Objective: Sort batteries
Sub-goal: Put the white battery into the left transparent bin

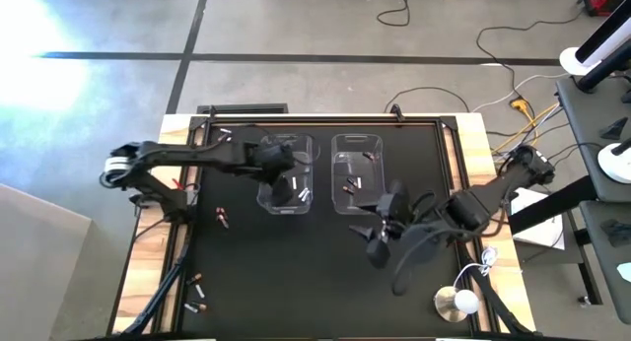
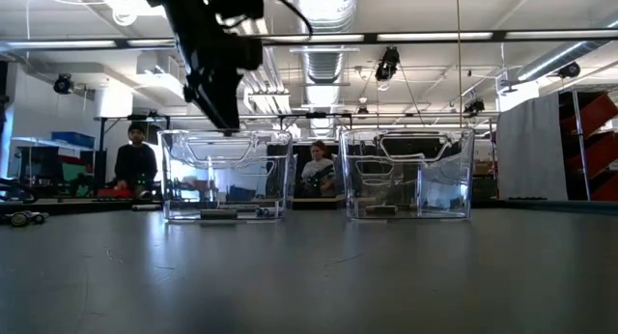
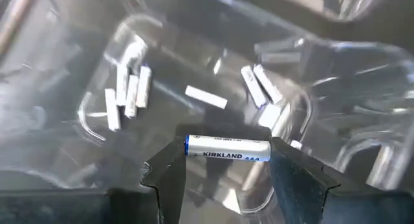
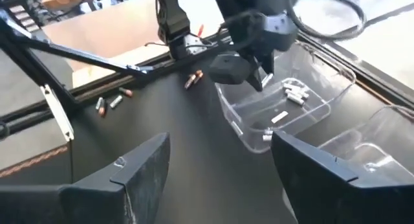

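Left tool (image 3: 226, 169) raised, fingers closed on a cell, right tool (image 4: 217, 169) also raised, fingers spread apart

One silvery-white battery (image 3: 228, 149), printed KIRKLAND with a blue end, lies crosswise, pinched end to end between the left hand's (image 3: 226, 166) two fingers above the left clear bin (image 1: 286, 173). More silvery-white batteries (image 3: 127, 91) lie scattered flat on that bin's floor, some bunched side by side and one alone. Dark batteries with copper-red ends (image 1: 223, 217) lie loose on the black table (image 1: 296, 272) in small groups near its left side.
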Motion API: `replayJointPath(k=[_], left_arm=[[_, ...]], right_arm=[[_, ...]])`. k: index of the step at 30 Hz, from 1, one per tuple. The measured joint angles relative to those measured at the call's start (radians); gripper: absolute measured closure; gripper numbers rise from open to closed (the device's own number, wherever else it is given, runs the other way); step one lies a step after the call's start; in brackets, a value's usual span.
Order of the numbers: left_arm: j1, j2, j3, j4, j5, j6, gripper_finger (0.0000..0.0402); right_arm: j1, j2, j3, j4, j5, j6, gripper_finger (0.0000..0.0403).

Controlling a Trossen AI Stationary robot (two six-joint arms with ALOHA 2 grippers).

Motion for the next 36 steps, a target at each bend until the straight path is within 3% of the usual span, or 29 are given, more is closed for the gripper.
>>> replayJointPath(k=[14,36], left_arm=[[0.146,0.256,0.197,-0.116,0.057,-0.24,0.0226],[0.196,0.368,0.127,-0.081,0.136,-0.369,0.0226]], right_arm=[[0.08,0.002,-0.036,-0.148,0.054,0.178,0.0143],[0.083,0.007,-0.073,-0.16,0.057,0.176,0.0146]])
